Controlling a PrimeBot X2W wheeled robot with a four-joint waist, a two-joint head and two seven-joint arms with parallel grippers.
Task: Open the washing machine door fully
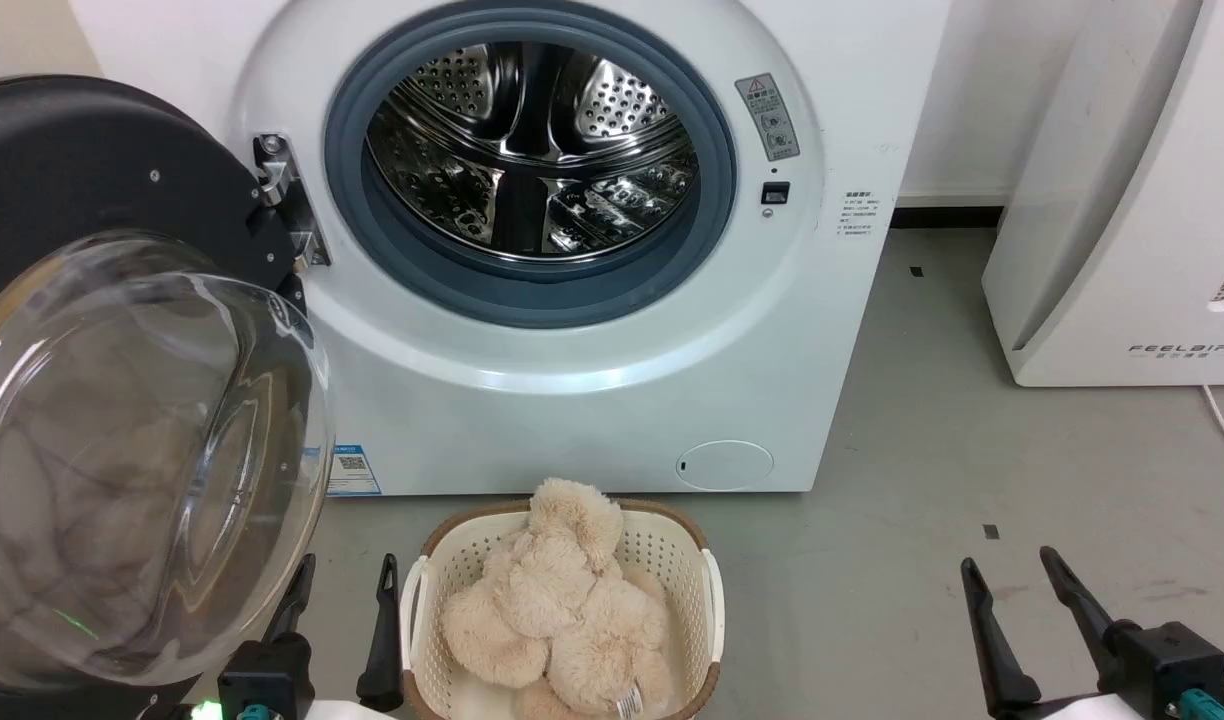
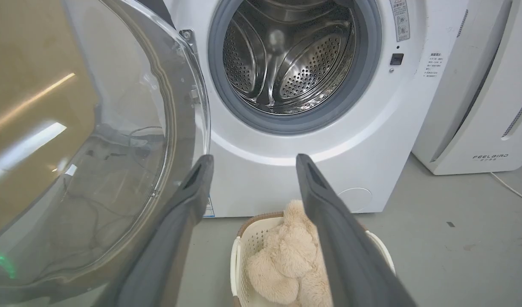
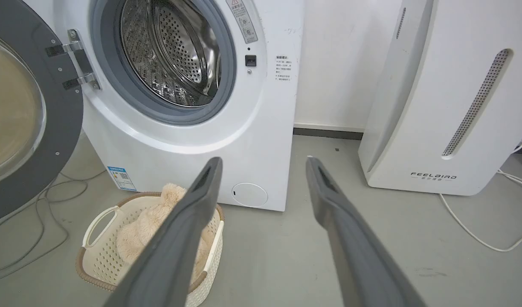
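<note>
The left gripper (image 1: 347, 570) and right gripper (image 1: 1007, 560) both hover wide open and empty. The washing machine door (image 1: 142, 450), standing out leftward on its hinge, bulges just beside the left one, so a careless lift could strike its glass or nudge it shut. Beyond, the laundry basket (image 1: 710, 590) holds a beige plush toy (image 1: 552, 600); farther, the washing machine (image 1: 572, 400) shows its steel drum (image 1: 532, 200), seemingly empty

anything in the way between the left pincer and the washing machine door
Nothing visible does. The left pincer is open just beside the bulging glass of the washing machine door, with no object between them. The laundry basket sits on the pincer's other side, away from the door.
</note>
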